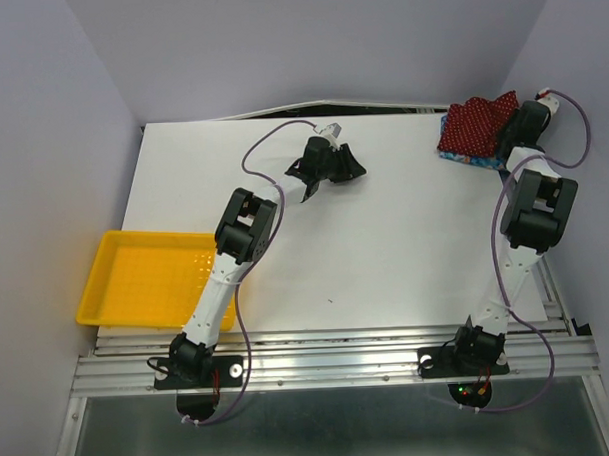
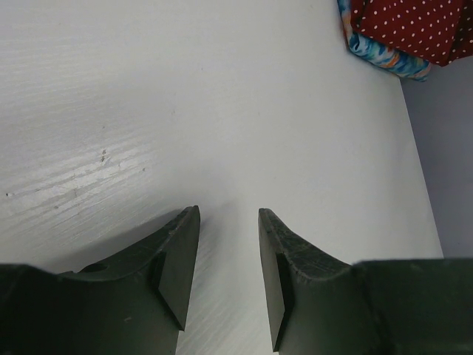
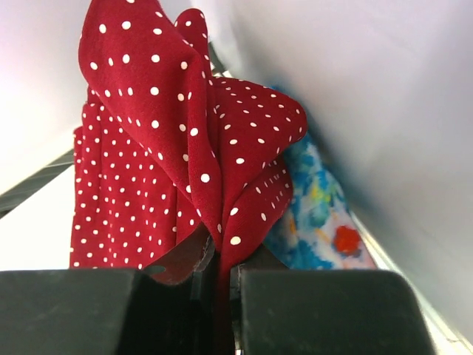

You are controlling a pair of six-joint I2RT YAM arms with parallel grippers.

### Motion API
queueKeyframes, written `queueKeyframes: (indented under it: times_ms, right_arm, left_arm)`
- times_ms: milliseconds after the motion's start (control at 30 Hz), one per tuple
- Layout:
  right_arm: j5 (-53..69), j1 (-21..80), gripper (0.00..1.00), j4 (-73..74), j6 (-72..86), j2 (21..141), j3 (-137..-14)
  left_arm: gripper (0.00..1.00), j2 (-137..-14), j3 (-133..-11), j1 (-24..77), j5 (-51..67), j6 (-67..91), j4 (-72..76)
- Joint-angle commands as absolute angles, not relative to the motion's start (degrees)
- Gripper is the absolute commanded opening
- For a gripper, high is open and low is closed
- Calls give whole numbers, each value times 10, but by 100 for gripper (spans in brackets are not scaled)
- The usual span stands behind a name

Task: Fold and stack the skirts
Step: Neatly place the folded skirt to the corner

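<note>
The dark red dotted skirt (image 1: pixel 473 122) lies folded on the bright blue floral skirt (image 1: pixel 469 158) at the table's far right corner. My right gripper (image 1: pixel 509 131) is at the stack's right edge, shut on a raised fold of the red skirt (image 3: pixel 222 148); the blue skirt (image 3: pixel 318 214) shows beneath it to the right. My left gripper (image 1: pixel 322 167) is open and empty over the bare table, far centre. In the left wrist view the gripper (image 2: pixel 229 214) points at white table, with the red skirt (image 2: pixel 414 26) on the blue skirt (image 2: pixel 384 55) at the top right.
A yellow plastic tray (image 1: pixel 146 279) sits at the table's left edge, near the left arm's base. Purple walls close in the back and both sides; the right wall is right beside the skirt stack. The white table (image 1: pixel 386 255) ends at a metal rail in front.
</note>
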State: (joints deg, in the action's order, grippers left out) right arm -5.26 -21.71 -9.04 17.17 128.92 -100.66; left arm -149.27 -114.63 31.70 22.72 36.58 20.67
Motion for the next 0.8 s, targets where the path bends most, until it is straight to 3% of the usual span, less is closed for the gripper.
queueKeyframes:
  times_ms: [0, 67, 133, 167, 200, 333, 467, 767]
  right_arm:
    - [-87, -229, 1, -124, 131, 1282, -1020]
    - [-88, -229, 3, -102, 113, 1302, -1041]
    - [-94, -229, 24, -79, 103, 1330, -1075]
    - [-98, -229, 40, -71, 98, 1335, -1081]
    - [-101, -229, 65, -61, 96, 1339, -1085]
    - [-104, -229, 91, -57, 80, 1321, -1077]
    - [-81, -229, 100, -52, 56, 1303, -1078]
    - [-71, -181, 100, -62, -52, 1233, -1045]
  left_arm:
    - [50, -1464, -1132, 312, 220, 349, 168]
    - [50, -1465, -1132, 311, 220, 350, 167]
    - [50, -1465, -1132, 312, 221, 350, 165]
    - [50, -1464, -1132, 312, 221, 349, 164]
    - [50, -1460, -1130, 312, 224, 345, 163]
    - [50, -1433, -1115, 312, 227, 318, 153]
    - [50, -1390, -1096, 312, 218, 280, 139]
    - [50, -1257, -965, 316, 176, 193, 141]
